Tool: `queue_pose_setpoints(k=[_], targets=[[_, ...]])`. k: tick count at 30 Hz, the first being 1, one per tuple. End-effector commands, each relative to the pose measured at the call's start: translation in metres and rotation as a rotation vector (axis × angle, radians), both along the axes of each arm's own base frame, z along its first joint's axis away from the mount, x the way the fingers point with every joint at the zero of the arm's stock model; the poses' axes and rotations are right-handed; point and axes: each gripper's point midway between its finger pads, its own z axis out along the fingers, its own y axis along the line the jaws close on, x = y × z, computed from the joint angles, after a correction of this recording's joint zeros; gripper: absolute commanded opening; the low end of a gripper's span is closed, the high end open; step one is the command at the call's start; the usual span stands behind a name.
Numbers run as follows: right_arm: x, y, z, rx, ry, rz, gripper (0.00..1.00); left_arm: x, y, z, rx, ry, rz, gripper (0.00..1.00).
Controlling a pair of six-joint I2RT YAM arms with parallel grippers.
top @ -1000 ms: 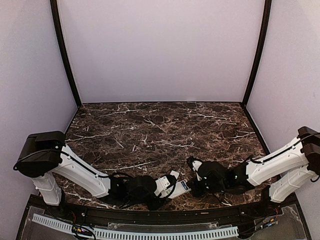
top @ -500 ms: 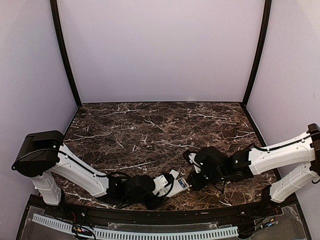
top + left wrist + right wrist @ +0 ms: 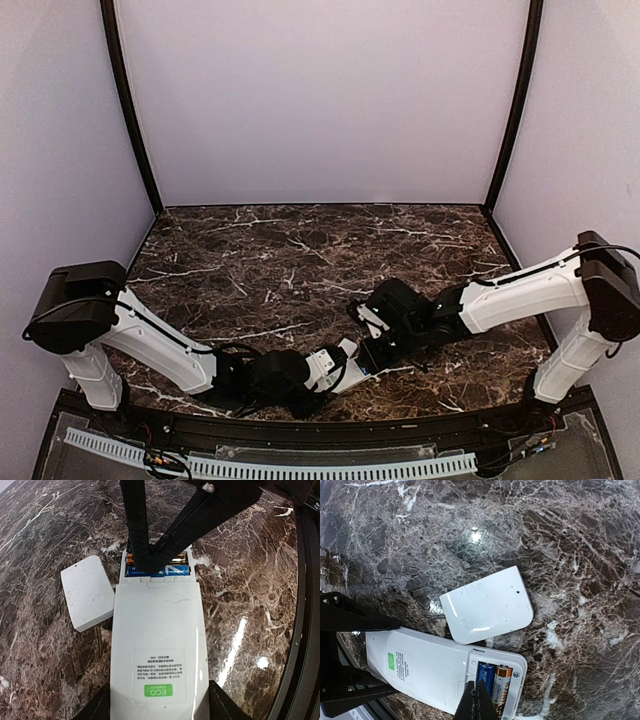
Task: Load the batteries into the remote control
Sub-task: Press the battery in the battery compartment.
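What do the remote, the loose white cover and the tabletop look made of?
The remote control looks like satin white plastic, with moulded seams. The cover plate, likely same plastic, shows glossy glare. The table: polished marble or marble-look laminate, veined, reflective.

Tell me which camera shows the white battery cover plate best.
Right wrist: the cover plate lies whole, large and central on the marble table, beside the remote control. Left wrist shows it whole too, but smaller and toward the left of the frame. Top external gives only a tiny white patch.
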Motion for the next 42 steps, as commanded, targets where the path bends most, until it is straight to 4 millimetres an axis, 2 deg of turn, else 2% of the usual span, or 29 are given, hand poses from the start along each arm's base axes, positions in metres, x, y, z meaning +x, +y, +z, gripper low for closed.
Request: queue_pose_setpoints(k=[1, 5, 7, 12, 14, 16, 23, 29, 33, 37, 42], targets=[[0.003, -0.006, -0.013, -0.037, 0.032, -0.021, 0.00, 0.001, 0.086, -0.065, 0.372, 0.025, 0.049, 0.00], [0.000, -0.022, -0.026, -0.076, 0.053, -0.061, 0.00, 0.001, 0.085, -0.065, 0.371, 0.026, 0.048, 0.00], [-0.002, -0.021, -0.024, -0.066, 0.061, -0.045, 0.00, 0.001, 0.085, -0.065, 0.369, 0.027, 0.048, 0.00], [-0.001, 0.003, 0.015, 0.048, 0.035, 0.031, 0.00, 0.001, 0.085, -0.065, 0.369, 0.027, 0.048, 0.00], [0.004, 0.007, 0.030, 0.071, 0.010, 0.032, 0.00, 0.001, 0.085, -0.065, 0.369, 0.025, 0.048, 0.00], [0.010, 0.005, 0.036, 0.066, -0.013, 0.021, 0.00, 0.001, 0.085, -0.065, 0.368, 0.026, 0.047, 0.00], [0.019, -0.005, 0.017, 0.019, 0.000, -0.022, 0.00, 0.001, 0.085, -0.065, 0.370, 0.025, 0.048, 0.00], [0.009, -0.013, -0.019, -0.026, 0.072, -0.025, 0.00, 0.000, 0.085, -0.065, 0.368, 0.028, 0.046, 0.00], [0.002, -0.020, -0.034, -0.059, 0.106, -0.031, 0.00, 0.000, 0.084, -0.065, 0.368, 0.028, 0.044, 0.00], [0.004, -0.023, -0.027, -0.065, 0.093, -0.036, 0.00, 0.000, 0.084, -0.065, 0.368, 0.030, 0.043, 0.00], [0.014, -0.014, 0.010, -0.024, 0.030, -0.024, 0.00, -0.005, 0.081, -0.065, 0.358, 0.053, 0.020, 0.01]])
